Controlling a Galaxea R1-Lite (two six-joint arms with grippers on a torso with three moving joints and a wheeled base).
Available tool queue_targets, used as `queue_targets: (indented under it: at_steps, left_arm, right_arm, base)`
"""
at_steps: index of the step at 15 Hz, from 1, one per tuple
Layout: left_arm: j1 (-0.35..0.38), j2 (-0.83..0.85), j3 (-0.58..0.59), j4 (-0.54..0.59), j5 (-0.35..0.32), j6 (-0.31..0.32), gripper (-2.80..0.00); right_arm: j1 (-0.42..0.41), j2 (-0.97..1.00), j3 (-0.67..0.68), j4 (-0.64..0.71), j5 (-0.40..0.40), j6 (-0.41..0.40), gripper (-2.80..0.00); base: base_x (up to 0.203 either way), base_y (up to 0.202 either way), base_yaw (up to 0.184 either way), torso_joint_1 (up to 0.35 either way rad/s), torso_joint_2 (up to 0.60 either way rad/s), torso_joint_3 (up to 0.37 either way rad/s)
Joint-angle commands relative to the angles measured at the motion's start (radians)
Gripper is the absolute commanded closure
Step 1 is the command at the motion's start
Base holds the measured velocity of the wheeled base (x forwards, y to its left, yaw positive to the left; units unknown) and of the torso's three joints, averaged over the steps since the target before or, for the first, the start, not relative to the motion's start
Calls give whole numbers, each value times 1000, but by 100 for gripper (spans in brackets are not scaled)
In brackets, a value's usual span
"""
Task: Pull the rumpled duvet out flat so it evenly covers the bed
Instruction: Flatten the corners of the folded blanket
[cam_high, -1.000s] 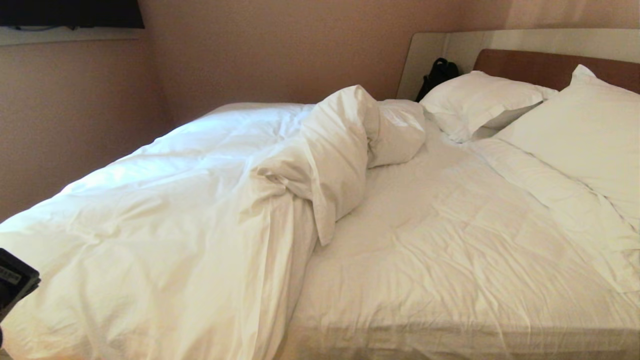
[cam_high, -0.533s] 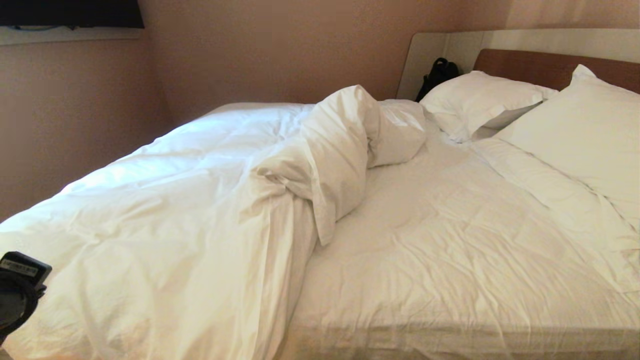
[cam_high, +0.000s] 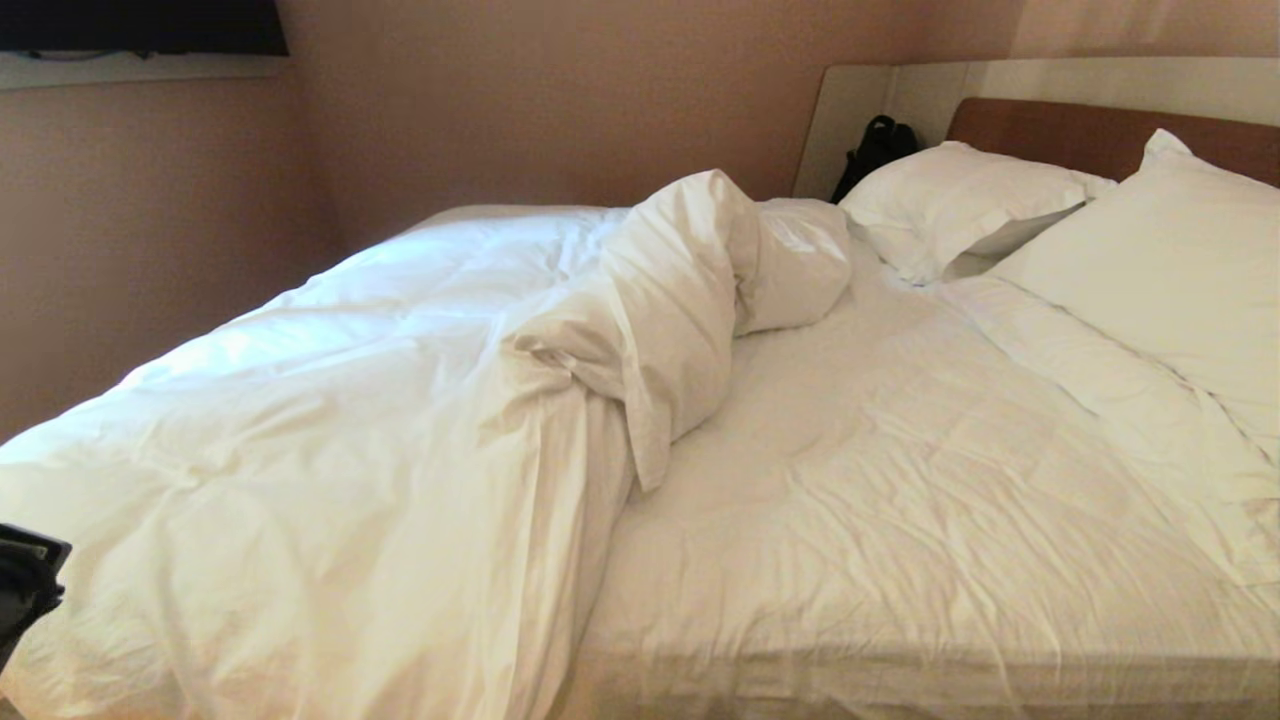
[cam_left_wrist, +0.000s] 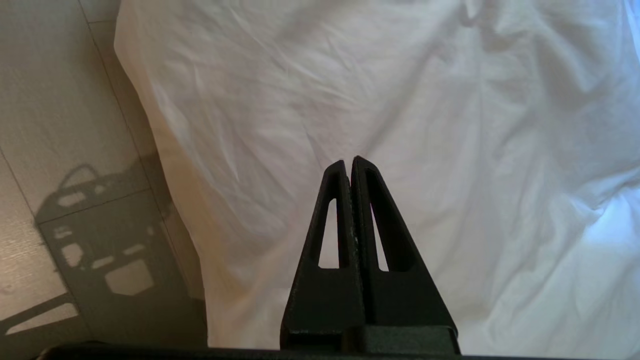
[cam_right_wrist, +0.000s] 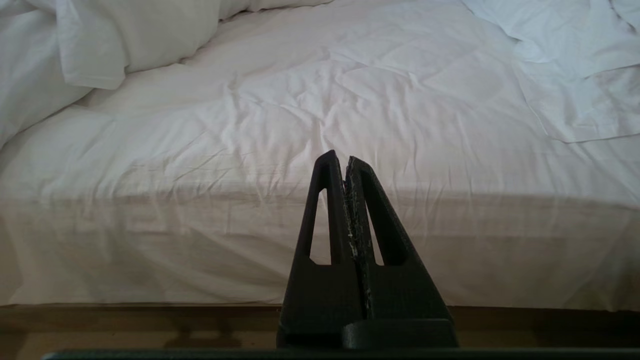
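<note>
Two end effectors pinched closed, gripping nothing: left end effector (cam_left_wrist: 348, 161) hovering over duvet (cam_high: 400, 400) hanging off bed (cam_high: 900, 560) corner; right end effector (cam_right_wrist: 340, 156) facing sheet-covered bed side.

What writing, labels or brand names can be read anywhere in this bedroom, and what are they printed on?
None can be read in these views.
Puffy white duvet, two white pillows, brown wooden headboard: no print shows.
Small black bag beside the headboard: no logo can be made out.
Black left claw and black right claw: plain, no markings.
</note>
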Motion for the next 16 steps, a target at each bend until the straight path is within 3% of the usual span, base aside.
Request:
queue_targets:
  at_steps: [1, 3, 8, 16]
  left_arm:
    - [66, 48, 2, -11, -58, 35, 0]
    - [109, 100, 11, -15, -95, 89, 0]
    - [138, 271, 5, -121, -104, 107, 0]
    - [262, 261, -13, -127, -106, 140, 0]
  right_arm:
    - [0, 1, 0, 0, 0, 0, 0]
    - [0, 1, 0, 0, 0, 0, 0]
    - [0, 1, 0, 0, 0, 0, 0]
    - [0, 1, 0, 0, 0, 0, 0]
  base:
    - [0, 0, 0, 0, 0, 0]
    - [0, 0, 0, 0, 0, 0]
    - [0, 0, 0, 0, 0, 0]
    - [0, 0, 0, 0, 0, 0]
